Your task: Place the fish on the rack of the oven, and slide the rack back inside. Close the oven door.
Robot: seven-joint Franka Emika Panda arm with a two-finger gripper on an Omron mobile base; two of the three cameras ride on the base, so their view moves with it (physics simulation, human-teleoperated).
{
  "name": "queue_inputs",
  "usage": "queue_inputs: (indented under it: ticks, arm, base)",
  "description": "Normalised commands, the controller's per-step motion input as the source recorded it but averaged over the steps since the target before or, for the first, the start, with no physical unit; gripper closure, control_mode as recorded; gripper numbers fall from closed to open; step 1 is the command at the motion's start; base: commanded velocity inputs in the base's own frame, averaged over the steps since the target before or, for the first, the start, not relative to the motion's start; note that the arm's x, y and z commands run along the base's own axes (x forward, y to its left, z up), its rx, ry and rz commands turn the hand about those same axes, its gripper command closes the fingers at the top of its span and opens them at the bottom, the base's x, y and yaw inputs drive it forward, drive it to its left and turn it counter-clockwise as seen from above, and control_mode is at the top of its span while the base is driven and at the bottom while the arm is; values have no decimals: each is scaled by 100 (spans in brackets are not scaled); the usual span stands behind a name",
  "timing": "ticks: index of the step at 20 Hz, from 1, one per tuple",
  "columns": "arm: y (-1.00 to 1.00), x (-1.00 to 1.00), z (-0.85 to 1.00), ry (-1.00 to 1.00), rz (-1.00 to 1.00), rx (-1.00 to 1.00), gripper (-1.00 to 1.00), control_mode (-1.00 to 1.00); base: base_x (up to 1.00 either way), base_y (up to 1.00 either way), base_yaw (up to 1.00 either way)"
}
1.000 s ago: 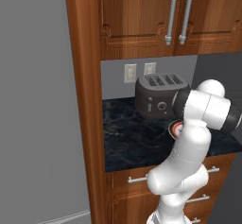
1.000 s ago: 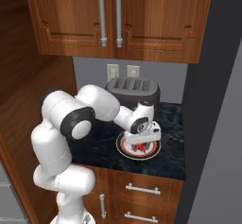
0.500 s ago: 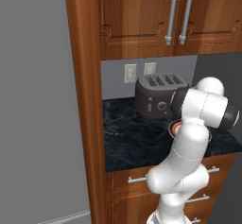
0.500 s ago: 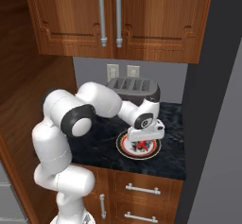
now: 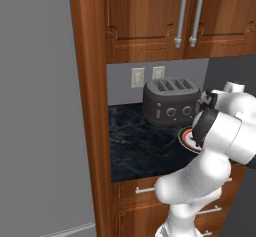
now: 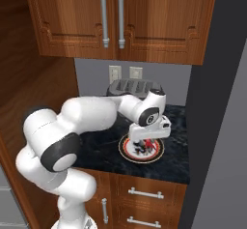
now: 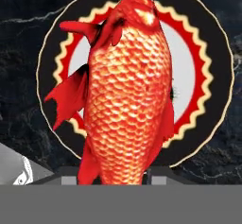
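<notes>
Red fish (image 7: pixel 127 90) held up above a round red-rimmed plate (image 6: pixel 128 150), plate on the dark surface (image 5: pixel 140 151) in front of the toaster (image 5: pixel 171 101), gripper (image 6: pixel 144 148) down over the plate, grasping the fish.

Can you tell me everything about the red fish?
The fish is bright red-orange with shiny scales, darker red fins and a pale eye. In the hand view it stretches over a round plate with a black rim and red zigzag ring, its tail end between the gripper fingertips. It is held up clear of the plate.
</notes>
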Motion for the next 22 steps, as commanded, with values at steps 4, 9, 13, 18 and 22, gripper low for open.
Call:
queue_inputs:
  ticks: [4, 9, 13, 18, 22]
  arm:
    - [18, -67, 58, -9, 0, -1, 100, -100]
    - [38, -66, 33, -8, 1, -6, 100, -100]
    - [70, -65, 9, -3, 3, -11, 100, -100]
    - [81, -49, 5, 0, 8, -12, 100, -100]
    - [53, -40, 32, -1, 5, -8, 100, -100]
  base:
    - [0, 0, 0]
    - [0, 0, 0]
    - [0, 0, 0]
    - [0, 0, 0]
    - [0, 0, 0]
